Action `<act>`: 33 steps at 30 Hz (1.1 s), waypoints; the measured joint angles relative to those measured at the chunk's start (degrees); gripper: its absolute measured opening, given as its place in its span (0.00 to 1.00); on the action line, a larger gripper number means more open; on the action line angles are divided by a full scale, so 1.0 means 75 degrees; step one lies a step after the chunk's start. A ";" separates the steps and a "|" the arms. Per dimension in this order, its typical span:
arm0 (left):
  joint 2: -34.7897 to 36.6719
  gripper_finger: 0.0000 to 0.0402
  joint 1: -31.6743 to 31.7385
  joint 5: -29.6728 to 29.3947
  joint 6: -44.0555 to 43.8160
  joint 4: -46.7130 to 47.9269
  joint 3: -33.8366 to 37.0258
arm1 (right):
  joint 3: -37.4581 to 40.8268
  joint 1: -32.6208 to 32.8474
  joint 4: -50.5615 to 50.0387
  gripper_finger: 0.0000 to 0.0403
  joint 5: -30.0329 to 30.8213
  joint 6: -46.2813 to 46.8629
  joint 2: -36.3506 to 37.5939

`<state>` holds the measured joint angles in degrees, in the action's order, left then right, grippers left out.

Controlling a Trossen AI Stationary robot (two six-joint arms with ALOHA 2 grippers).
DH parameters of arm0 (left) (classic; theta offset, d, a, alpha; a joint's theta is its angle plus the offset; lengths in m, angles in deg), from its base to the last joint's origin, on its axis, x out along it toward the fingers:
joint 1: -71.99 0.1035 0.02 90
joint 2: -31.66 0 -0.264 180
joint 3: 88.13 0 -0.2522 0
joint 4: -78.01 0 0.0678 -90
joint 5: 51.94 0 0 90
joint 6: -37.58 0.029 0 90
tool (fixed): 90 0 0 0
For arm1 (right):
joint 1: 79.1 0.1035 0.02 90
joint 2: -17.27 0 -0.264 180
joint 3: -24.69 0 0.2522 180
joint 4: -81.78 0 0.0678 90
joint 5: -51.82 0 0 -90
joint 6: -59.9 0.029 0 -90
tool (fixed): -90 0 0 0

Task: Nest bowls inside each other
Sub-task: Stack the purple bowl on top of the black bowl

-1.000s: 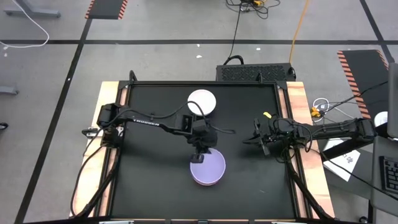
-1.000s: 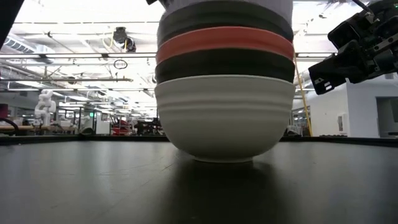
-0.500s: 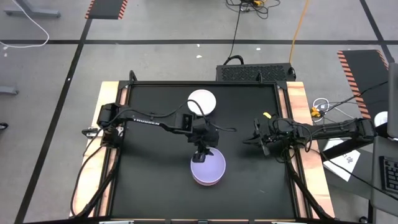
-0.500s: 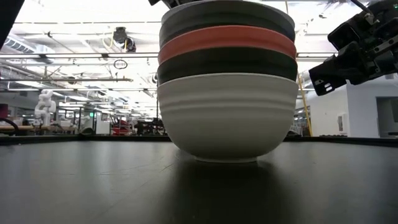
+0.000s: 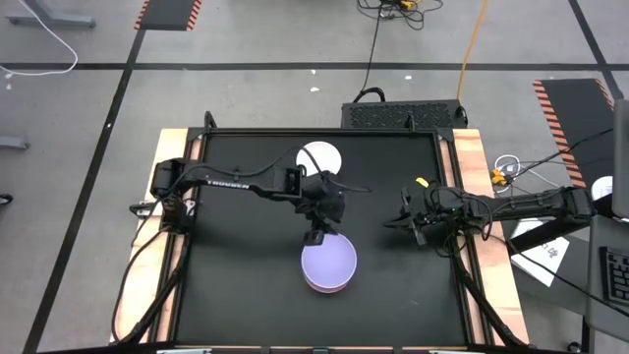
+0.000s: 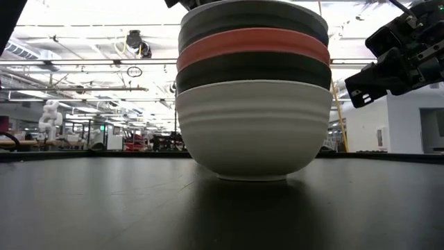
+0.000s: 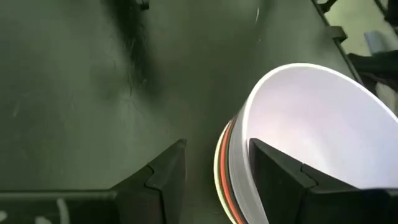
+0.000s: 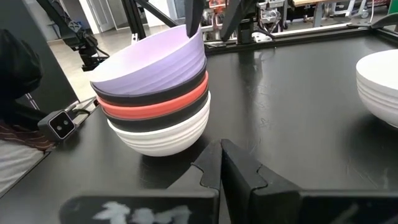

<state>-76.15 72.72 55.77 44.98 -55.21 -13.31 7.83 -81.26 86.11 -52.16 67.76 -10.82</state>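
A stack of several nested bowls stands on its white bottom bowl at the table's middle, toward the near edge. Above it come black, red and black, with the lavender bowl on top. A lone white bowl rests upright near the far edge, half hidden by the left arm. My left gripper is open above the stack's far rim, one finger inside the lavender bowl and one outside. My right gripper is shut, hovering right of the stack. My left gripper straddles the far rim of the lavender bowl from above, pointing down. Its inner finger stands close against the rim's inside. I cannot tell whether it touches. The bowl sits nested in the stack on the table.
The black table top lies bare to the left and near side of the stack. Raised wooden rails edge it left and right. Cables and a grey box lie beyond the far edge. The low view shows a workshop room behind.
The lavender bowl has sunk lower into the stack, and the whole stack has shifted slightly. My left gripper has drawn back only slightly toward the far edge, still over the bowl's far rim. My right arm has kept still.
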 joint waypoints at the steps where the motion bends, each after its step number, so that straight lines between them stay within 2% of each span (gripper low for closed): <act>1: 0.0006 0.44 0.0018 0.0091 -0.0014 0.0028 0.0000 | -0.0001 -0.0001 0.0001 0.00 0.0000 0.0000 -0.0003; 28: -0.0071 0.44 0.0172 0.0005 -0.0146 -0.0025 0.0183 | -0.0001 -0.0001 0.0055 0.00 0.0000 0.0003 -0.0009; 33: -0.0075 0.44 0.0120 0.0057 -0.0281 -0.0380 0.0450 | 0.0000 -0.0002 0.0052 0.00 0.0000 0.0003 -0.0010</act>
<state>-76.72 73.62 56.19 42.88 -58.06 -9.93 7.82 -81.27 86.50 -52.16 67.78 -10.90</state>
